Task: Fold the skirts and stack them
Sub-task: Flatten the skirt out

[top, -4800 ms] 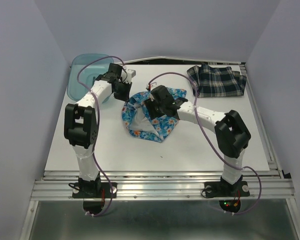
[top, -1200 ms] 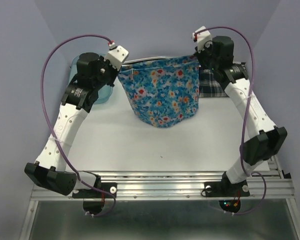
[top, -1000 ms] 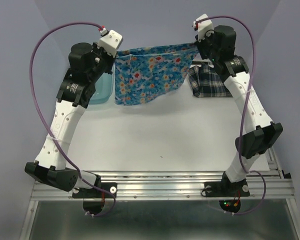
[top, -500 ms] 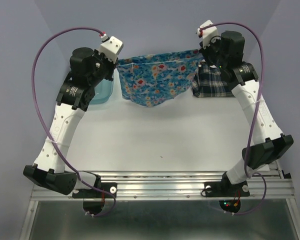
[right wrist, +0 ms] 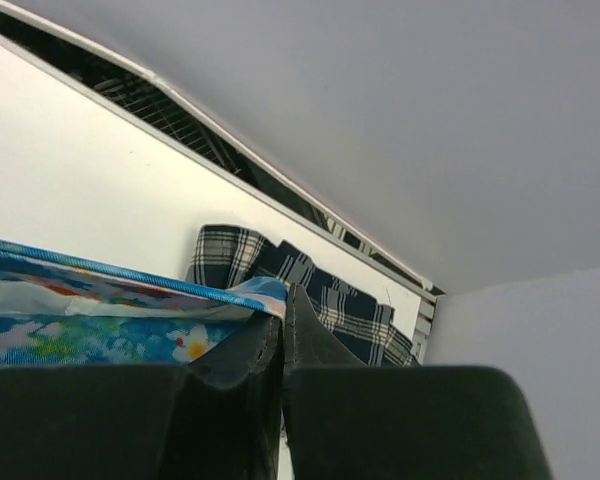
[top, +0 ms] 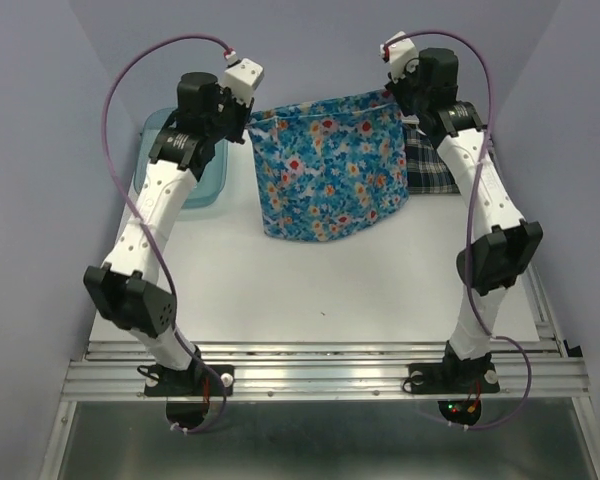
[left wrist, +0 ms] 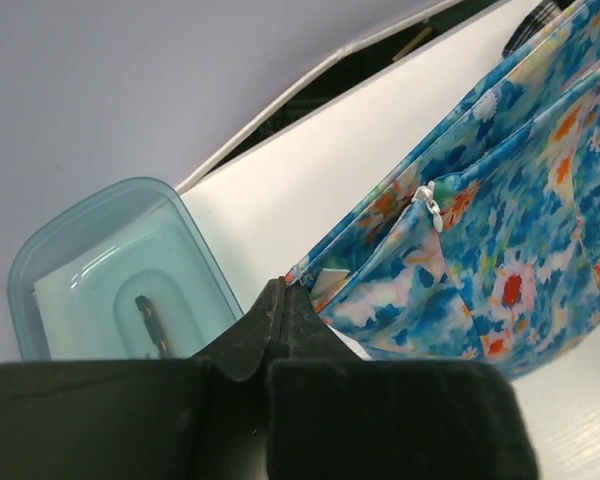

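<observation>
Between the two raised grippers, the bright blue cloth skirt with white, red and yellow flowers (top: 330, 170) hangs spread out flat like a curtain, its waistband stretched from one to the other and its hem hanging low over the white table (top: 310, 290). Whether the hem touches the table cannot be told.

The left gripper (top: 248, 113) is pinched tight on the skirt's top corner on its side. In the left wrist view its black fingers (left wrist: 282, 292) meet in a point with the cloth edge caught between them, and a small white zip pull (left wrist: 427, 200) dangles on the fabric just beyond the tips. The right gripper (top: 395, 96) is likewise clamped on the opposite top corner; its wrist view shows the blue waistband running straight into the closed fingertips (right wrist: 283, 297).

Below and just beyond the right gripper, the dark navy-and-white plaid cloth skirt (right wrist: 310, 280) lies on the table, partly hidden behind the hanging floral one in the top view (top: 432, 172).

Below the left gripper and off to its outer side sits the translucent teal plastic bin (left wrist: 50, 260), with a small dark object (left wrist: 152, 320) in it, too small to make out.
</observation>
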{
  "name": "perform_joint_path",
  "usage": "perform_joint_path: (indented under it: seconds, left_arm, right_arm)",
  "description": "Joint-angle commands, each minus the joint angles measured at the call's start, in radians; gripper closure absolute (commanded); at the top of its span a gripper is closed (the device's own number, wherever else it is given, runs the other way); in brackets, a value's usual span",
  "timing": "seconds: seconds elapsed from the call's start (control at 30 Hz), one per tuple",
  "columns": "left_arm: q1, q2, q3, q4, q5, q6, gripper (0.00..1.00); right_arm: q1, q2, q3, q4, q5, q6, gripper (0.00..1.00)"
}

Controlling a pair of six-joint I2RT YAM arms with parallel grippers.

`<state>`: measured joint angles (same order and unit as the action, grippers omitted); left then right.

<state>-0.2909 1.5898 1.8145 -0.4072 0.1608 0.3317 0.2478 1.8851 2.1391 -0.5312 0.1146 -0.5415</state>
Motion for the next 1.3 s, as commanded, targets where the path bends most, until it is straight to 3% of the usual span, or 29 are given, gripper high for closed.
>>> perform_joint_path:
  seconds: [0.0, 0.13, 0.3, 0.4, 0.53, 0.67, 0.77, 0.83, 1.0, 1.27]
  left_arm:
    - [0.036, 0.167, 0.283, -0.025, -0.101, 0.01, 1.0]
    - [0.076, 0.295, 0.558, -0.026, -0.098, -0.017, 1.0]
    - [0.081, 0.263, 0.568, 0.114, -0.142, 0.023, 1.0]
    - [0.082, 0.196, 0.445, 0.209, -0.19, 0.035, 1.0]
    - [0.088, 0.104, 0.146, 0.301, -0.167, 0.066, 1.0]
    - [0.09, 0.007, -0.134, 0.38, -0.112, 0.112, 1.0]
    - [0.085, -0.069, -0.389, 0.383, -0.028, 0.176, 1.0]
    - [0.076, -0.125, -0.587, 0.374, 0.028, 0.211, 1.0]
    - [0.064, -0.358, -0.953, 0.346, 0.08, 0.329, 1.0]
    - [-0.028, -0.586, -1.123, 0.13, 0.18, 0.438, 1.0]
  right_arm:
    - [-0.044, 0.135, 0.228, 0.051, 0.108, -0.017, 0.99]
    - [-0.044, 0.258, 0.425, 0.068, 0.126, -0.012, 0.99]
    - [-0.044, 0.215, 0.346, 0.244, 0.149, 0.005, 0.99]
    - [-0.044, 0.187, 0.326, 0.319, 0.145, 0.066, 0.99]
    - [-0.044, 0.155, 0.199, 0.359, 0.068, 0.113, 0.99]
    - [-0.044, 0.063, -0.087, 0.343, -0.058, 0.086, 0.99]
    - [-0.044, -0.018, -0.39, 0.268, -0.16, 0.039, 0.99]
    - [-0.044, -0.128, -0.619, 0.199, -0.191, 0.019, 0.99]
    - [-0.044, -0.377, -0.932, 0.033, -0.279, -0.051, 0.99]
    - [-0.015, -0.468, -1.108, -0.174, -0.374, -0.182, 0.99]
